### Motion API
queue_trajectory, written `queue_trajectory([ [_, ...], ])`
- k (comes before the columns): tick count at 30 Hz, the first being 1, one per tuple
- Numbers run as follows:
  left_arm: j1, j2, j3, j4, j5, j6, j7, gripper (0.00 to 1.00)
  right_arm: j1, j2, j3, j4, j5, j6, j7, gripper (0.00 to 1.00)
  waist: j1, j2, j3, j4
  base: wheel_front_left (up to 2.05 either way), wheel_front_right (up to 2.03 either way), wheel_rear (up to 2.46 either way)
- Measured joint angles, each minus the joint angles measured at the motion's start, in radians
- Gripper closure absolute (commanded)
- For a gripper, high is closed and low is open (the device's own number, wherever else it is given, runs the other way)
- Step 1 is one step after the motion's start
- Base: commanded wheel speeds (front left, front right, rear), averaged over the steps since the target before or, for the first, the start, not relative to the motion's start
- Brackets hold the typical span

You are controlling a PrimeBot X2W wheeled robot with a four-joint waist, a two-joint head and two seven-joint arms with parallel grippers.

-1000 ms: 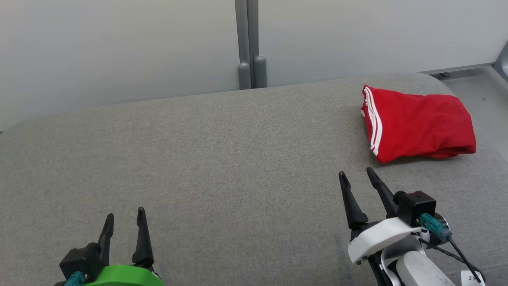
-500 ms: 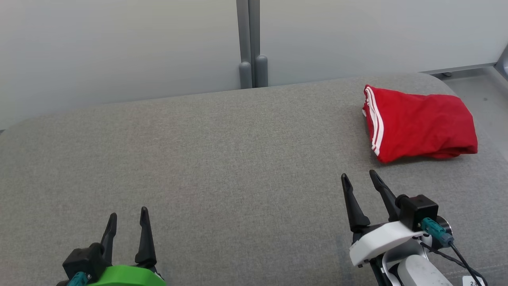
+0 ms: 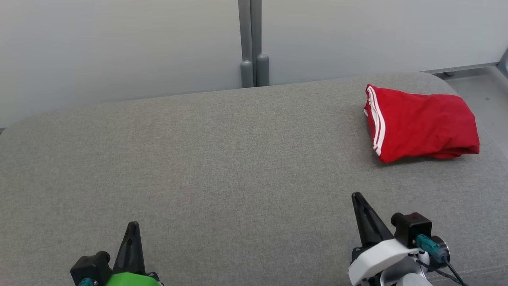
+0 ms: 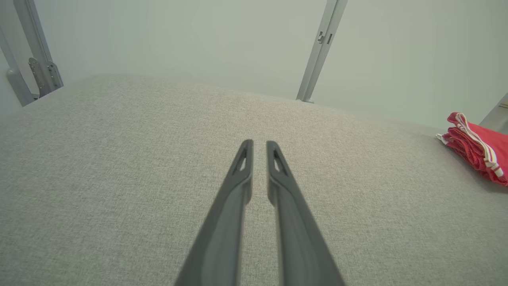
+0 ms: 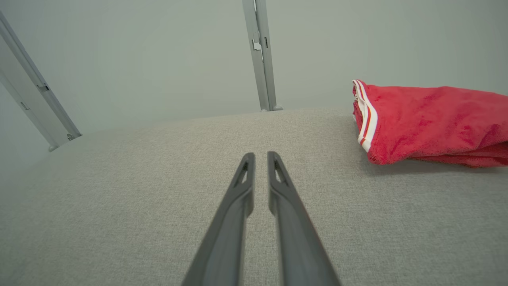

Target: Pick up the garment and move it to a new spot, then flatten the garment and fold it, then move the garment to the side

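The red garment [image 3: 422, 125], with white stripes along its left edge, lies folded at the far right of the grey fabric surface [image 3: 222, 159]. It also appears at the right edge of the left wrist view [image 4: 480, 149] and at the upper right of the right wrist view [image 5: 432, 119]. My left gripper [image 3: 133, 226] is low at the near left, shut with nothing in it [image 4: 259, 143]. Near the front right my right gripper [image 3: 357, 196] is shut and empty too [image 5: 260, 155], well short of the garment.
A pale wall with a grey vertical post [image 3: 252, 43] stands behind the surface. The surface's rounded right end drops to a grey floor [image 3: 484, 87] just beyond the garment. Broad bare fabric spreads across the middle and left.
Both grippers have shut their fingers and drawn back toward the near edge. The garment has stayed where it lay; the view shifted slightly.
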Motion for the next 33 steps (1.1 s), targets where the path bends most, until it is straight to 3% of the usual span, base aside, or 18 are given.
queue_trajectory([
  [10,0.009,-0.001,0.001,0.006,-0.085,-0.014,0.01,1.0,0.027,0.004,-0.01,-0.01,0.083,0.019,0.0,1.0,0.0,0.0,0.006,0.001,0.0,0.0,0.0],
  [33,-0.001,-0.001,0.046,0.01,-0.384,-0.059,0.083,1.0,0.024,0.007,-0.125,-0.018,0.422,0.054,0.072,1.0,0.0,0.0,0.02,0.004,0.0,0.0,0.0],
])
